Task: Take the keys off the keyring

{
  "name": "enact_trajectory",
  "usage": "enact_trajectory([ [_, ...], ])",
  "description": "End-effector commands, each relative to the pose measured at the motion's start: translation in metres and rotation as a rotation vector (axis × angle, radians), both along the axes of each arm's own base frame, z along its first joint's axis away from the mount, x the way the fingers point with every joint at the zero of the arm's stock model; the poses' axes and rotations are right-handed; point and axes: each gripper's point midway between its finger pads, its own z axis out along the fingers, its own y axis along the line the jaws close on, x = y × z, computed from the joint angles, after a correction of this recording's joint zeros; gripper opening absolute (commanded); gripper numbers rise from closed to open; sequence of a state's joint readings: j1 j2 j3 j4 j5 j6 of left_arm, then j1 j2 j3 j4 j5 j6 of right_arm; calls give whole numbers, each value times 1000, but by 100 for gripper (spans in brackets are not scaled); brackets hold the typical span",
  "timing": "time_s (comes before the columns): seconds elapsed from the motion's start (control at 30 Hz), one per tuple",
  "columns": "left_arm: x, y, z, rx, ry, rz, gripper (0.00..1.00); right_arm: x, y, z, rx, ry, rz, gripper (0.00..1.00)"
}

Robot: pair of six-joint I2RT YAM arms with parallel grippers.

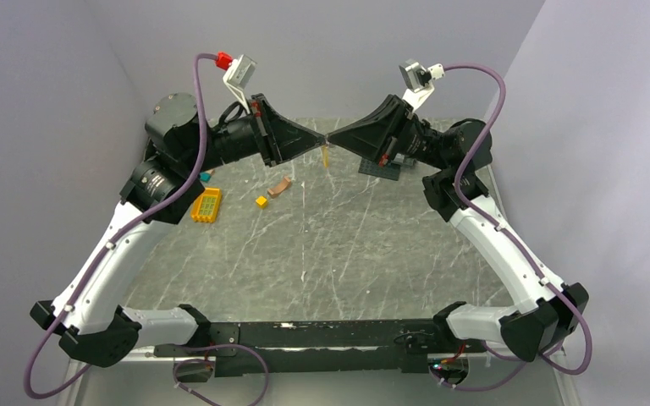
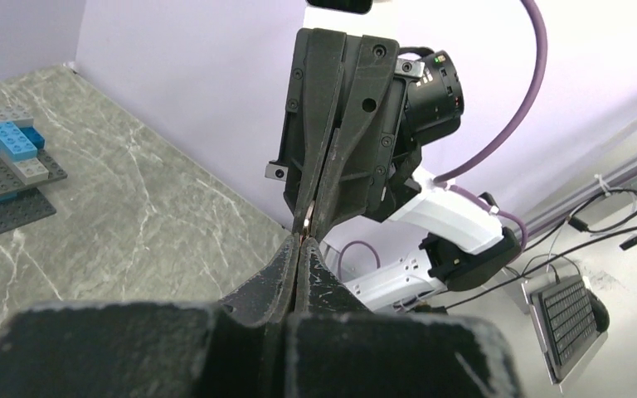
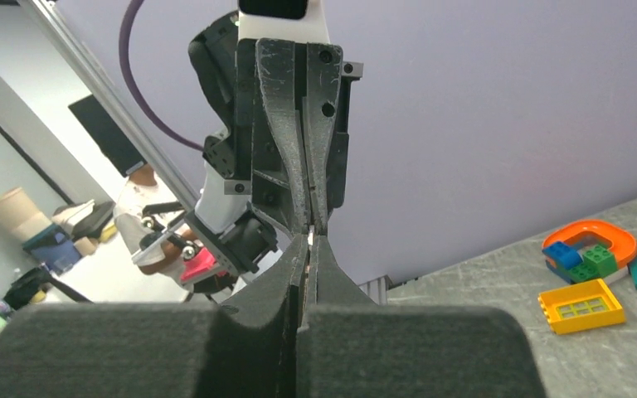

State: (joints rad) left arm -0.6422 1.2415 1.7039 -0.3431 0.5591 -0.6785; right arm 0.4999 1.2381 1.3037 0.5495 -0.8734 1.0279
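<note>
Two grippers meet tip to tip above the middle of the far edge of the worktop in the top view. The left gripper and the right gripper each have their jaws pressed together. The keys, a small yellow oblong, hang straight down from the meeting point, clear of the surface. Toward the far left corner lie a yellow brick, a small yellow cube and a tan piece. A dark grey baseplate lies near the far edge beneath the right gripper. None of these touches either gripper. In the left wrist view, the left jaws show no gap and their tips abut the closed tips opposite. A coppery glint, the keyring, is nipped where the two pairs of tips join. Blue bricks sit on the baseplate, well apart. In the right wrist view, the right jaws are likewise fully closed, with a pale sliver of the keyring caught at the junction. An orange curved piece and the yellow brick lie far off on the worktop.
</note>
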Motion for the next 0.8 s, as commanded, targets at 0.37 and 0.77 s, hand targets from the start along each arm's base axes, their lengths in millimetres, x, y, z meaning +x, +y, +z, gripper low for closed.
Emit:
enact_trajectory([
  [0.37, 20, 1, 17, -165, -1, 154, 0, 0, -2, 17, 145, 48, 5, 0],
  [0.77, 28, -12, 21, -203, 28, 242, 0, 4, -2, 21, 199, 91, 33, 0],
])
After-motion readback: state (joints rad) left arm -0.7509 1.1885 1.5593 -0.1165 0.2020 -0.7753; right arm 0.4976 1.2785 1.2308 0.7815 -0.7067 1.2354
